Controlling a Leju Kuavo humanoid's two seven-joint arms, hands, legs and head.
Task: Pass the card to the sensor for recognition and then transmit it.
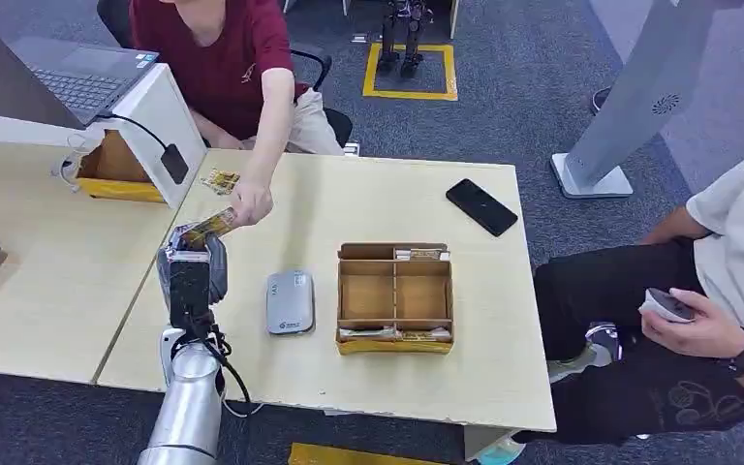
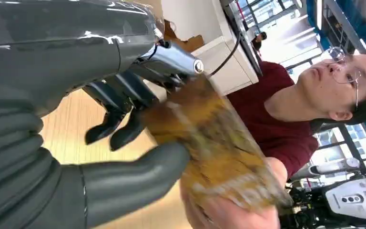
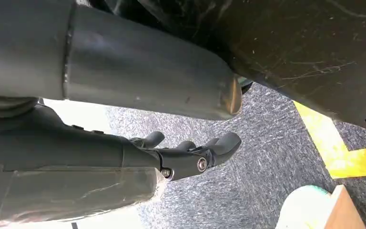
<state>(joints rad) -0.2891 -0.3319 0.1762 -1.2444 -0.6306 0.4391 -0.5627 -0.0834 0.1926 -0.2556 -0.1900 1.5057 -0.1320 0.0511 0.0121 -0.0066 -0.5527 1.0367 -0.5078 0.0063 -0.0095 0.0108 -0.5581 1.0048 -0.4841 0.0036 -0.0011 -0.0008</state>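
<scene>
My left hand is raised over the left edge of the tabletop, thumb and fingers pinching the card. Card is yellow-brown, blurred in the left wrist view. A person's hand in a red sleeve has the far end of the same card, so it's held from both ends, above the tabletop between us.

Handling, my read: thin, light, fairly stiff, probably slick-faced. Best held by one short end, flat faces between thumb and fingertips, other end left free for the taker. Likely to slip if the pinch loosens before the person has it.

My right hand hangs low over grey carpet, fingers curled in, holding nothing.

Surface: pale wood tabletop carrying the grey sensor just right of my left hand, a cardboard divider box with more cards, a black phone. Second person seated at right. Yellow floor tape beyond.
</scene>
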